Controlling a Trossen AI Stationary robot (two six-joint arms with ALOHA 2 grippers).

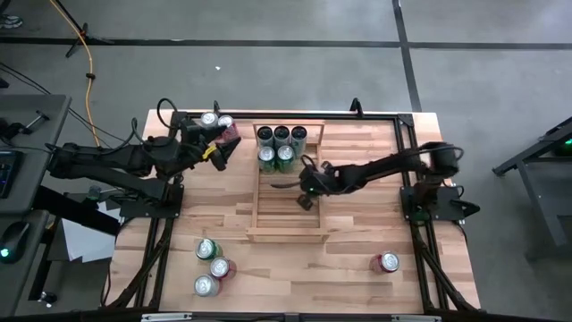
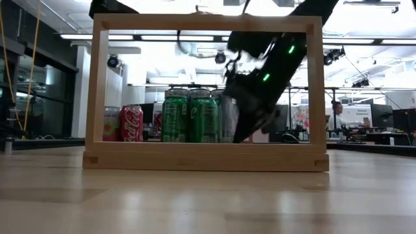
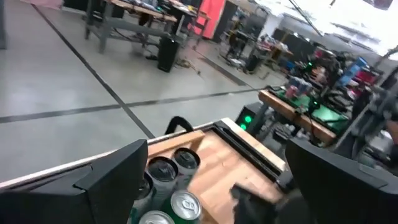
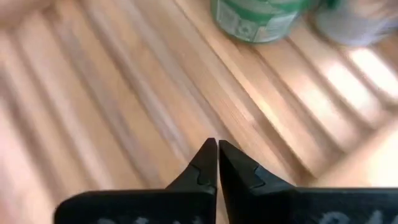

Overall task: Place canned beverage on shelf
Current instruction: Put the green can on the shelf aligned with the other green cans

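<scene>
The shelf (image 1: 288,204), a light-wood slatted rack, lies in the middle of the table. Several green and silver cans (image 1: 281,145) stand upright on its far end; the low view shows them too (image 2: 190,117). My right gripper (image 1: 305,199) is shut and holds nothing. It slants down over the shelf's slats (image 4: 124,93) just near of those cans (image 4: 255,18). My left gripper (image 1: 224,147) hangs raised and open at the far left, beside the shelf's far left corner, with nothing between its fingers (image 3: 118,180).
A few more cans (image 1: 217,122) stand at the far left by my left gripper, with a red one showing in the low view (image 2: 132,123). Three cans (image 1: 210,266) are grouped at the near left. A red can (image 1: 387,262) stands at the near right.
</scene>
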